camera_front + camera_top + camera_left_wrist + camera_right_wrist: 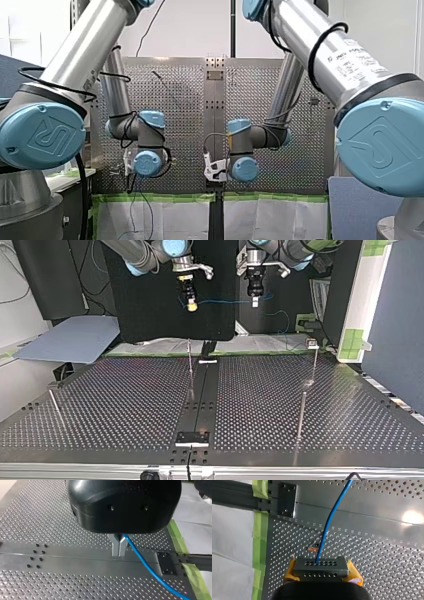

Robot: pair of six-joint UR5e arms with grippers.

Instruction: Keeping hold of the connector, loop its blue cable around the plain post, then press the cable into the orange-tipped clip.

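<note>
In the right wrist view my right gripper (321, 568) is shut, its yellow pads (290, 568) clamping a dark connector (320, 566) with rows of holes. The blue cable (329, 522) leaves the connector and runs ahead over the plate. Just beyond the connector an orange-tipped clip (314, 547) stands on the perforated plate. In the left wrist view my left gripper (119, 553) has its metal fingers shut on the blue cable (147, 567), which trails off to one side. In the top view both grippers, right (191, 304) and left (254, 301), hang high above the table's far edge with the cable (225, 302) strung between them.
Thin upright posts stand on the perforated table: one near the centre rail (190, 365), one at the top view's right (301, 415), one further back carrying a small head (313, 347), and one at the left (55, 407). A black rail (202, 390) runs down the middle. Green tape (259, 530) edges the plate.
</note>
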